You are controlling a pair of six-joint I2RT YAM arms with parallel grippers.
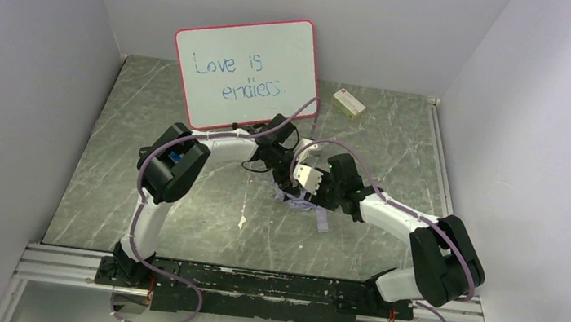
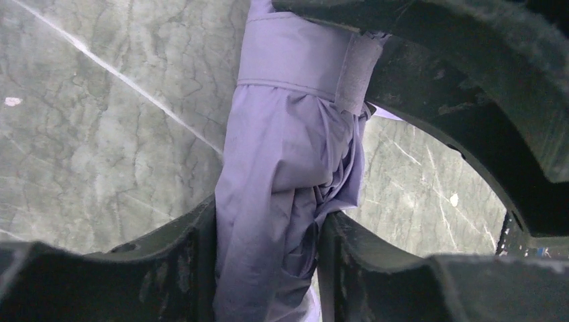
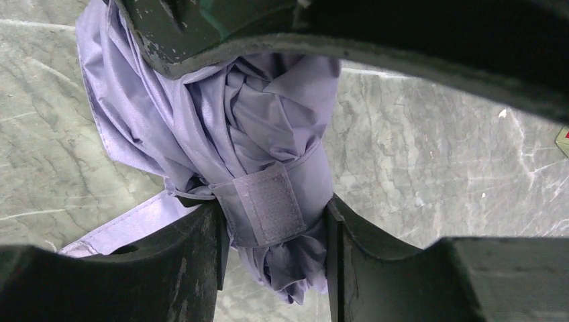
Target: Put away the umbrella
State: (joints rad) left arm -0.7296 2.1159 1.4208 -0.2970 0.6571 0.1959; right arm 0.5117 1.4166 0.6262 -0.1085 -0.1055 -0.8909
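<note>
From above, the pale lavender fabric folding umbrella lies bunched on the grey-green marbled tabletop, in front of the red-framed whiteboard, with the left pincer and right pincer meeting over it. At the left wrist, the left pincer is clenched on the umbrella's loose folds, near its grey fabric closure strap. At the right wrist, the right pincer grasps the umbrella right at the strap, with crumpled fabric bulging past its fingers.

Pale walls on three sides; grey-green marbled tabletop; soft even light.
</note>
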